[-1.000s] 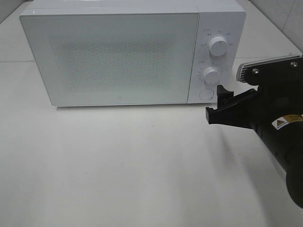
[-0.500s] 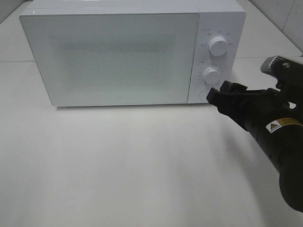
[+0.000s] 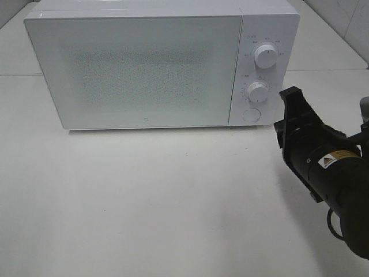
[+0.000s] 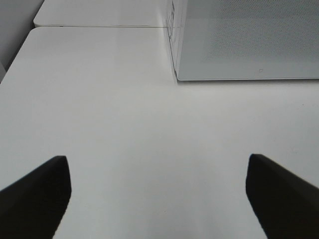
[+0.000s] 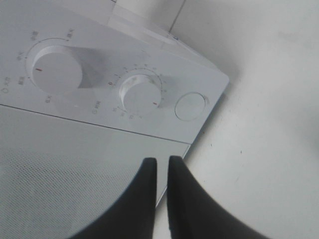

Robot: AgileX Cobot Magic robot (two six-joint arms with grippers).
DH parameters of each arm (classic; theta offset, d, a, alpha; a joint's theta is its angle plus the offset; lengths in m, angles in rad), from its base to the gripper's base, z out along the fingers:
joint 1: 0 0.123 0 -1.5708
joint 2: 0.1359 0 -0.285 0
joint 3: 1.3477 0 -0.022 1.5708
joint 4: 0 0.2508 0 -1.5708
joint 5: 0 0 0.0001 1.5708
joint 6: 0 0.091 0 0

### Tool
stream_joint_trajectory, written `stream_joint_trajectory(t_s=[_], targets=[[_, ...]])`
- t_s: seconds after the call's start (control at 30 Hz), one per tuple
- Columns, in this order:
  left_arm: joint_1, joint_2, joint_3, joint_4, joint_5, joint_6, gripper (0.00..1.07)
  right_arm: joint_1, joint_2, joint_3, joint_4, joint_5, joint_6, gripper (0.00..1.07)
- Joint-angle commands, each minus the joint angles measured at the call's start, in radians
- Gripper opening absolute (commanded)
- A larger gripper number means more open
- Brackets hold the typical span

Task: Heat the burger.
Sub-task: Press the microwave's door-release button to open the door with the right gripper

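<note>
Exterior high view: we see a white box-shaped microwave oven (image 3: pixel 144 69) standing at the back of a white tabletop (image 3: pixel 144 202). Its wide frosted glass door (image 3: pixel 138 72), speckled grey in the middle, is closed. On the narrow control panel to the right of the door sit a white round upper dial (image 3: pixel 265 56), a white round lower dial (image 3: pixel 258 92) and, under them, a flat white round button (image 3: pixel 251 115).

We find the right gripper (image 3: pixel 290 95), black with long fingers, coming in from the right edge on a thick black arm (image 3: pixel 334 179) that bears a small yellow warning label. Its tip is near the microwave's front right corner, about level with the lower dial, and does not appear to touch it. Its jaws are drawn together with nothing between them.

From the right wrist, the two black fingers (image 5: pixel 144 199) show only a thin slit between them, pointing toward the panel's lower edge near the door seam.

From the left wrist, the left gripper (image 4: pixel 157 159) hangs over bare tabletop with its jaws spread wide and nothing between them, and the microwave's corner lies ahead.

We cannot tell where the burger is: no view shows it, and the frosted door hides the oven's inside.
</note>
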Motion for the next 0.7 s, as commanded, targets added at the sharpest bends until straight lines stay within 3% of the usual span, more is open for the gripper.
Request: stream_joint_trajectory(t_s=[0.03, 0.4, 0.7], targets=[[0.0, -0.026, 0.002, -0.001, -0.009, -0.002, 0.87, 0.003, 0.0, -0.005, -0.022, 0.043, 0.084, 0.0], [0.0, -0.026, 0.002, -0.001, -0.009, -0.002, 0.87, 0.002, 0.0, -0.005, -0.092, 0.126, 0.218, 0.0], [0.0, -0.026, 0.002, -0.001, -0.009, -0.002, 0.87, -0.113, 0.047, -0.049, -0.206, 0.164, 0.281, 0.0]])
